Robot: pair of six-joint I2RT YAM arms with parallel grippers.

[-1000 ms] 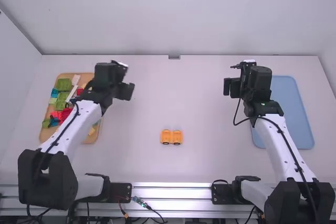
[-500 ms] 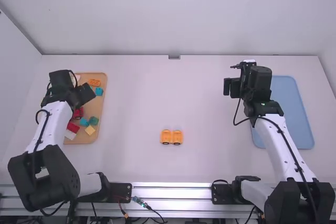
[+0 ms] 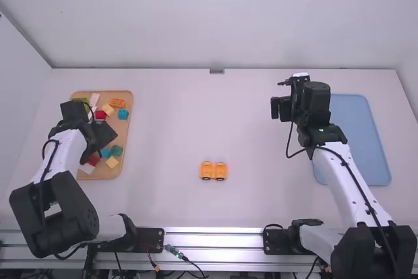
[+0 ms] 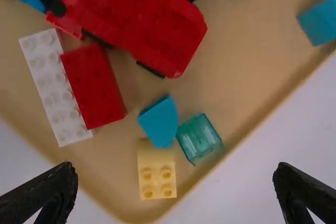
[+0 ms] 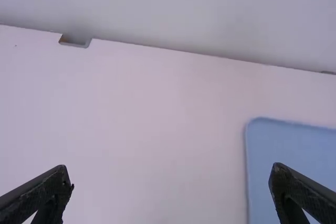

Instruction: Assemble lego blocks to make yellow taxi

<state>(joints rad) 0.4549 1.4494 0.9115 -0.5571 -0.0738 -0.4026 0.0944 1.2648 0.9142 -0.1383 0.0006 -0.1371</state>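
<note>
The yellow brick (image 4: 157,174) lies in the wooden tray (image 3: 123,136), near a rounded corner, on the side of the left gripper (image 4: 175,170) toward the arm bases. The left arm is clearly the nearer one. Its fingers stand wide apart, with nothing held. The brick's long axis runs across the line joining the fingertips, so I judge I can close on its long sides with little turning.

A blue wedge (image 4: 159,123) crowds one end and a clear teal block (image 4: 199,138) sits just beside it; I might nudge either. The rim is close too, with open table past it. The orange pieces (image 3: 213,170) sit side by side mid-table, room all around. The right gripper (image 5: 170,167), wide open and empty, is near the blue tray (image 3: 362,142).
</note>
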